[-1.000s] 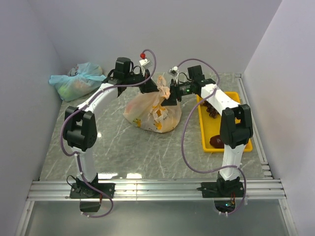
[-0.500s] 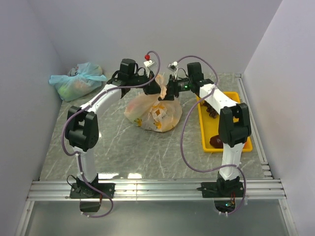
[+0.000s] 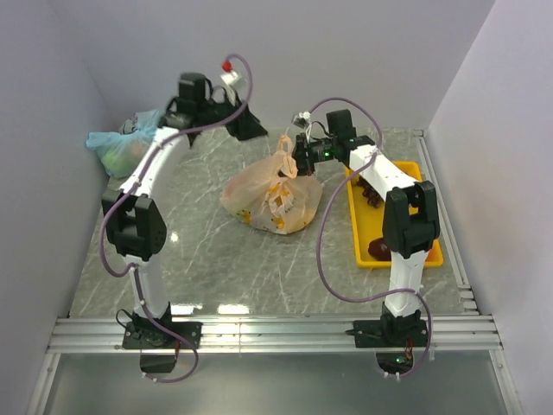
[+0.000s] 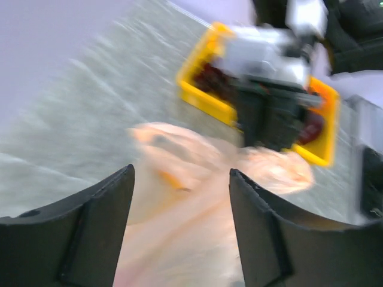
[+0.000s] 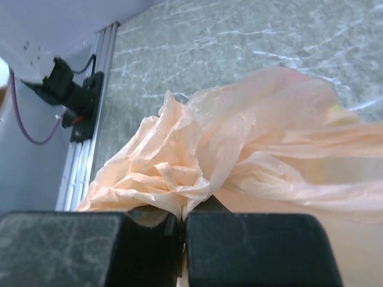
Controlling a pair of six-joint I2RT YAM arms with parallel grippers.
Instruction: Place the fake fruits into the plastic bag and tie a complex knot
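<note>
On the grey marbled table (image 3: 216, 251), near its middle, the plastic bag (image 3: 270, 197) is sitting slumped and bulging, its peach film showing yellow patches. Its bunched handles (image 3: 285, 149) are standing up from its top toward the right arm. The right gripper (image 3: 300, 162) is reaching in from the tray side and pinching that bunch. In the right wrist view its two dark fingers (image 5: 90, 245) are pressing together with crumpled peach plastic caught between them, and the rest of the bag (image 5: 251, 149) is spreading away over the table. The left gripper (image 3: 248, 128) is hanging raised above and to the left of the bag, apart from it and holding nothing. In its own blurred view the jaws are standing wide, with the peach film showing far below between the fingers (image 4: 96, 233). To the right of the bag, the yellow tray (image 3: 365, 229) is lying along the table's right side under the right arm. A dark maroon fruit (image 3: 378, 249) is resting at its near end and a dark cluster of grapes (image 3: 373, 194) is lying farther back, partly hidden by the arm. A pale blue-green bag (image 3: 121, 149) is sitting tied in the far left corner, well apart from the peach one.
</note>
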